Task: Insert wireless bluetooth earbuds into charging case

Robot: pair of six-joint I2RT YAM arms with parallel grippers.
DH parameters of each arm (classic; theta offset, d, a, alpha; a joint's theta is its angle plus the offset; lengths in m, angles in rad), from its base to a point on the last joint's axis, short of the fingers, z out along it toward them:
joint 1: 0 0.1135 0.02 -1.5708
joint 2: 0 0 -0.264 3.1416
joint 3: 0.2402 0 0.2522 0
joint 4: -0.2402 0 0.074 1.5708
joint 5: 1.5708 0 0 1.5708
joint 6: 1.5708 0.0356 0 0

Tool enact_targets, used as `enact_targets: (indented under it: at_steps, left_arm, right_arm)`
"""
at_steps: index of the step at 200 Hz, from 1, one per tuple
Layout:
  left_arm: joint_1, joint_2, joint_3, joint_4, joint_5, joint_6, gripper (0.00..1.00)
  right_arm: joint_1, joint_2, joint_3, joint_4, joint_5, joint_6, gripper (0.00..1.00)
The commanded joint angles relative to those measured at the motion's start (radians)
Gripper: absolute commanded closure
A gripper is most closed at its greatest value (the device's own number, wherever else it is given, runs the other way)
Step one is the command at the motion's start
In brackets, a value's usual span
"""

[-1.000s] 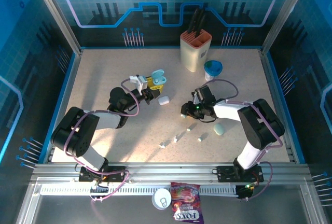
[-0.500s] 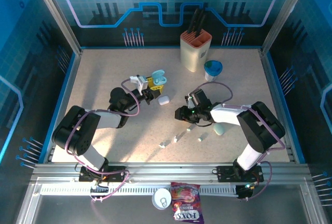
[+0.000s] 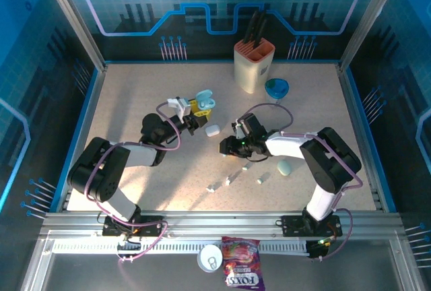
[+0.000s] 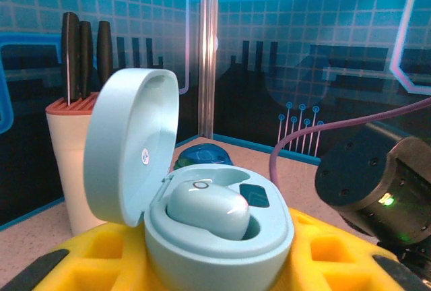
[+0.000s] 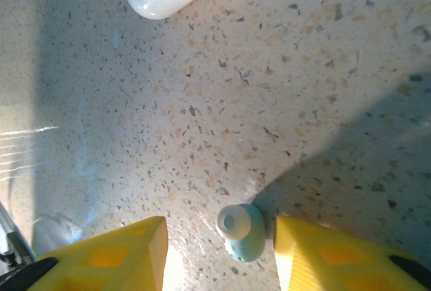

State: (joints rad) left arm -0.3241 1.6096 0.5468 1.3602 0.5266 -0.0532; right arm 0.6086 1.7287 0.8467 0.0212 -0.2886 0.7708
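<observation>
Grips open case (image 4: 219,234) in left end effector (image 4: 214,274); straddles pale earbud (image 5: 241,232) on counter (image 5: 283,95) with parted right end effector (image 5: 217,256), apparently without contact.

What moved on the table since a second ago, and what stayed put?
The right gripper slid left toward the table's middle. Open, it now straddles a pale blue earbud without gripping it. The left gripper still holds the open blue case. The white case, closed blue case and other loose earbuds have not moved.
</observation>
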Motion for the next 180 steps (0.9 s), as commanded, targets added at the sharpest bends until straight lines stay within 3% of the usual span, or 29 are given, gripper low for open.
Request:
enact_targets:
  at_steps: [1,54,87,123,180]
  left_arm:
    - [0.027,0.006,-0.010,0.042,-0.017,-0.018,0.72]
    - [0.045,-0.011,-0.020,0.042,-0.012,-0.030,0.72]
    - [0.048,-0.022,-0.037,0.041,-0.014,-0.027,0.72]
    - [0.054,-0.030,-0.044,0.042,-0.017,-0.025,0.72]
    - [0.054,-0.013,-0.027,0.042,-0.011,-0.029,0.72]
  right_arm:
    - [0.008,-0.034,0.061,-0.085,0.078,-0.072,0.53]
    - [-0.019,0.113,0.220,-0.150,-0.010,-0.162,0.52]
    - [-0.018,0.179,0.287,-0.197,-0.077,-0.185,0.59]
    - [-0.006,0.127,0.228,-0.201,-0.089,-0.179,0.68]
    - [0.024,0.035,0.125,-0.176,-0.069,-0.151,0.70]
